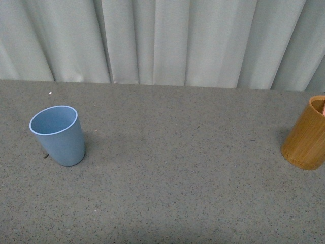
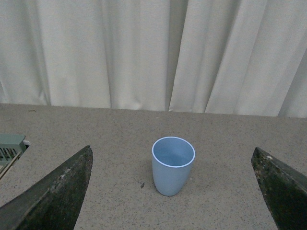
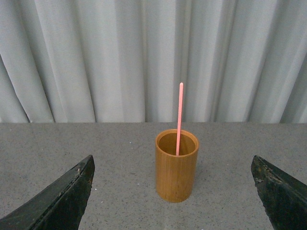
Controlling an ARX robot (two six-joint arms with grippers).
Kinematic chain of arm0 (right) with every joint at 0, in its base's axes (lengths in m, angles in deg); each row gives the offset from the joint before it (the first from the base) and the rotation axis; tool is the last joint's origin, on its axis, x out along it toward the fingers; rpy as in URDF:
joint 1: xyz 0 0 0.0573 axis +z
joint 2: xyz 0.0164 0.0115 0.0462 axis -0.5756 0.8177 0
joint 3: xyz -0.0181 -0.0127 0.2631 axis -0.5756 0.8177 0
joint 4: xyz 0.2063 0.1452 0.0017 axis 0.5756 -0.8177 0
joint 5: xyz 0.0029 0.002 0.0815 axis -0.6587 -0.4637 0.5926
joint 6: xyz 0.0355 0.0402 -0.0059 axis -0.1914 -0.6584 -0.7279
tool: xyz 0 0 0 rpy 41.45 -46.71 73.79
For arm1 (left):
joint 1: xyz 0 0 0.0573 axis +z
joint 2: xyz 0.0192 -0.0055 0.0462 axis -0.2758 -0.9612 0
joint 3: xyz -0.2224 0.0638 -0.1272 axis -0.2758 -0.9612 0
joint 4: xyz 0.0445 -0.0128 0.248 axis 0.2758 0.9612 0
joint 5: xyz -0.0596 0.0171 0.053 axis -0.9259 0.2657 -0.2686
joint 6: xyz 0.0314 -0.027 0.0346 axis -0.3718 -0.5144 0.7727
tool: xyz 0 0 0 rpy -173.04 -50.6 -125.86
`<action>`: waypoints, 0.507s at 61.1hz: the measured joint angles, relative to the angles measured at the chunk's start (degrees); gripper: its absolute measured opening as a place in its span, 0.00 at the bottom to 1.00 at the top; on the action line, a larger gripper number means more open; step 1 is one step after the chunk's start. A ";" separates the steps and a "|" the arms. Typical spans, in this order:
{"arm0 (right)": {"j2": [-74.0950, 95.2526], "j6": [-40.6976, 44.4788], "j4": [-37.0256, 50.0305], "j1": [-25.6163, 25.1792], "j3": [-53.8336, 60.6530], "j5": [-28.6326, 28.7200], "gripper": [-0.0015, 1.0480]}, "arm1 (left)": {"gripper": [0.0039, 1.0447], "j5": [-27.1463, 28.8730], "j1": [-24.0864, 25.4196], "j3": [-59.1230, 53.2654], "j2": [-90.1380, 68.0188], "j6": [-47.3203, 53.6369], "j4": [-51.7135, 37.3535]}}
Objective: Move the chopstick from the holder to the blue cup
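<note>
The blue cup [image 1: 57, 134] stands upright and empty at the left of the grey table; it also shows in the left wrist view [image 2: 172, 165], ahead of my open left gripper [image 2: 172, 191], whose dark fingers [image 2: 57, 196] stand wide apart, short of it. The orange-brown holder [image 1: 307, 133] stands at the right edge of the front view. In the right wrist view the holder [image 3: 176, 165] holds one pink chopstick [image 3: 179, 117] standing upright, its top well above the rim. My open right gripper [image 3: 172, 191] faces the holder from a distance. Neither arm shows in the front view.
A white pleated curtain [image 1: 167, 40] hangs behind the table's far edge. The grey speckled tabletop [image 1: 177, 168] spreads between cup and holder. A pale green object [image 2: 9, 146] sits at the table's side in the left wrist view.
</note>
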 joint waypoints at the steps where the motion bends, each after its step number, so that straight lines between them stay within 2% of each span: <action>1: 0.00 0.00 0.00 0.00 0.00 -0.02 0.91 | 0.94 0.00 0.00 0.00 0.00 0.00 0.00; 31: 0.00 0.00 0.00 0.00 0.00 -0.02 0.91 | 0.94 0.00 0.00 0.00 0.00 0.00 0.00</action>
